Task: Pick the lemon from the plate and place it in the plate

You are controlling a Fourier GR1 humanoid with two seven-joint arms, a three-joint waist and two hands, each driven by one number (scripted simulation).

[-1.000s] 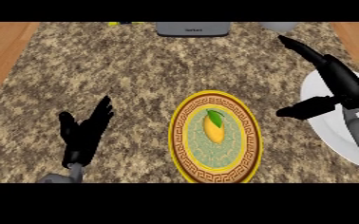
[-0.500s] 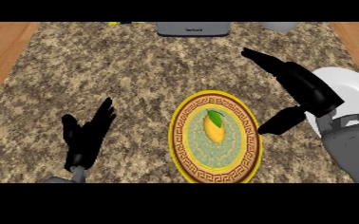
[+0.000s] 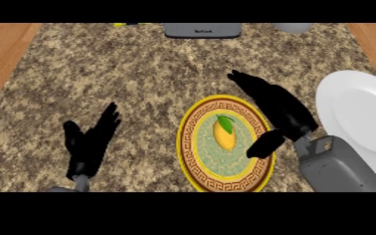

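a: where was the lemon [image 3: 225, 132]?
b: it lay near the middle of the patterned plate [image 3: 192, 155], a green leaf at its upper end, with no hand touching it.
a: and the right hand [image 3: 274, 108]?
b: it hung over that plate's right rim, fingers straight and spread, thumb pointing down toward the lemon, holding nothing.
a: the left hand [image 3: 89, 142]?
b: resting low at the left, fingers up and relaxed.
a: anything else?
b: a white plate [image 3: 346, 108] at the right edge of the granite counter [image 3: 147, 79].
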